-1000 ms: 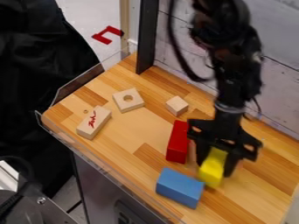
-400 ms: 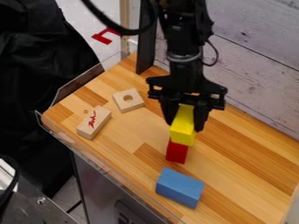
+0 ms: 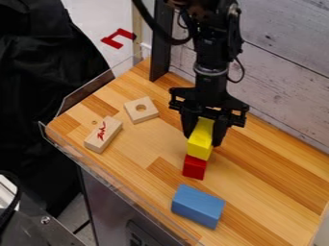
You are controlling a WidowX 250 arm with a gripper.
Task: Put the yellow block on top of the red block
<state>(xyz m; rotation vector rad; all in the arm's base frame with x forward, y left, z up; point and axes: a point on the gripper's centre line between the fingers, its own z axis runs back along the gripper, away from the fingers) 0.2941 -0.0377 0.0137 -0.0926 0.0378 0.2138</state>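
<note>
the wooden table (image 3: 257, 178) carried everything. over it hung the black arm (image 3: 212, 57), its gripper (image 3: 204, 137) pointed down, jaws pinching the yellow block (image 3: 200, 140) by its sides, which left the underside free for stacking. the blue block (image 3: 198, 205) lay nearer the front edge, out of the way of the job. the yellow block overlapped the far part of the red block (image 3: 195, 167), probably to line the two up; whether they touched could not be told, so lowering or letting go seemed next, with a tip likely if off-centre. the pale brick (image 3: 103, 135) and smaller holed square (image 3: 141, 110) sat well apart, not needed.
</note>
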